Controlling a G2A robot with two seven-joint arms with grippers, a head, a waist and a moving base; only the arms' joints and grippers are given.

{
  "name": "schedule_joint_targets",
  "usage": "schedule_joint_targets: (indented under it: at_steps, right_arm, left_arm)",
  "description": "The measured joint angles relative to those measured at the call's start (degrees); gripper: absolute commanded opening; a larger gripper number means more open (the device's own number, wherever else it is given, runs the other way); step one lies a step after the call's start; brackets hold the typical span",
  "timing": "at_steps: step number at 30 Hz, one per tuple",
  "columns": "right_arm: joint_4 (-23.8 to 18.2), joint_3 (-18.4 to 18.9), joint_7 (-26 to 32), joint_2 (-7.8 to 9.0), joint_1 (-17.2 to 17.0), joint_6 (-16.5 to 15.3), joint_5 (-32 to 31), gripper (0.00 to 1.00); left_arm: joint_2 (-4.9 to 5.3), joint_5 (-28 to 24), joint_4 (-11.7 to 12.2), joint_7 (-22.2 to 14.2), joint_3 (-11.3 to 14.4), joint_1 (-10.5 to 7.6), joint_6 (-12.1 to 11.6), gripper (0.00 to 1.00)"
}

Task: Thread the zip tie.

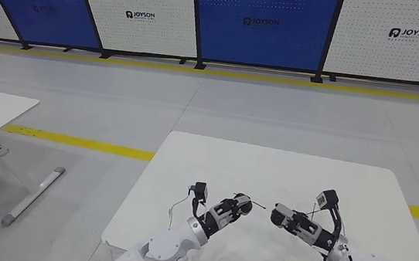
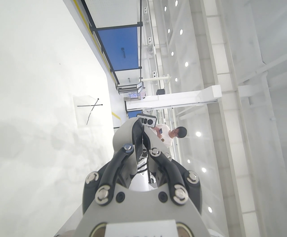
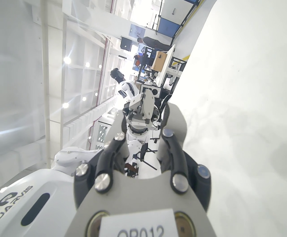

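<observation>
My left gripper [image 1: 241, 204] hangs over the near part of the table [image 1: 268, 164]. Its fingers are pinched narrow on a zip tie [image 1: 258, 205], whose thin dark end pokes out to the right toward my right gripper [image 1: 276, 213]. That one faces it from just beside, with a small gap between us, and its fingers stand apart with nothing in them. Whether the end I'm offering is the head or the tail is too small to tell. Spare zip ties [image 2: 92, 107] lie crossed on a clear sheet [image 2: 79, 112] on the table. My main worry is the free end. It is thin and springy, so it may droop or flick aside as my right fingers close, and they would then shut on air or clip it at an angle. A skewed grip would leave the tip out of line with the slot, and pushing then would only bow the strap. My left hold is also slight, so a tug from the right could drag the strap through my fingers or drop it onto the table.
</observation>
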Motion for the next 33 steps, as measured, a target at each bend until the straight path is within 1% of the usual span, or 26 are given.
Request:
schedule_joint_targets:
  at_steps: [5,6,8,10,17,19,23,24,26,28,30,33]
  right_arm:
    - [-0.8,3.7,0.6,0.59,-2.5,-0.3,1.7,1.00]
    - [-0.9,4.3,0.8,0.68,-3.0,-0.3,2.0,1.00]
    - [-1.2,5.3,1.4,0.82,-3.8,-0.3,2.3,1.00]
    - [-1.2,5.5,1.6,0.84,-4.0,-0.3,2.3,1.00]
    - [-1.2,5.4,1.5,0.83,-3.9,-0.3,2.3,1.00]
    - [-1.2,5.4,1.5,0.83,-3.9,-0.3,2.3,1.00]
    - [-2.0,5.6,1.1,0.95,-4.4,0.0,0.1,1.00]
    - [-2.0,5.9,1.6,1.08,-4.6,0.1,-0.5,1.00]
    - [-1.6,7.2,3.9,1.50,-5.0,0.2,-1.2,1.00]
    - [-1.5,8.5,6.6,1.94,-5.4,0.4,-1.7,1.00]
    - [-1.6,9.1,7.9,2.15,-5.7,0.4,-1.9,1.00]
    - [-1.6,9.1,7.9,2.14,-5.7,0.4,-1.9,1.00]
  left_arm:
    - [0.52,2.0,-1.0,1.0,-2.2,1.64,1.3,0.00]
    - [0.57,2.3,-1.0,1.1,-2.3,1.81,1.8,0.00]
    - [0.61,2.8,-1.1,1.3,-2.2,2.03,3.5,0.00]
    - [0.59,2.6,-1.2,1.3,-2.0,2.04,4.4,0.00]
    - [0.58,2.6,-1.2,1.3,-2.0,2.03,4.3,0.00]
    - [0.53,3.2,-1.1,2.0,-1.9,1.81,4.4,0.00]
    - [0.39,3.5,-1.0,3.3,-1.6,1.33,5.8,0.00]
    - [0.41,3.1,-1.0,3.1,-1.7,1.33,6.4,0.00]
    - [0.58,2.5,-1.0,1.4,-2.2,1.42,7.7,0.00]
    - [0.88,3.9,-1.2,-0.6,-2.6,1.57,8.8,0.00]
    - [0.98,4.5,-1.3,-1.4,-2.6,1.77,8.6,0.00]
    - [0.98,4.4,-1.3,-1.4,-2.6,1.80,8.5,0.00]
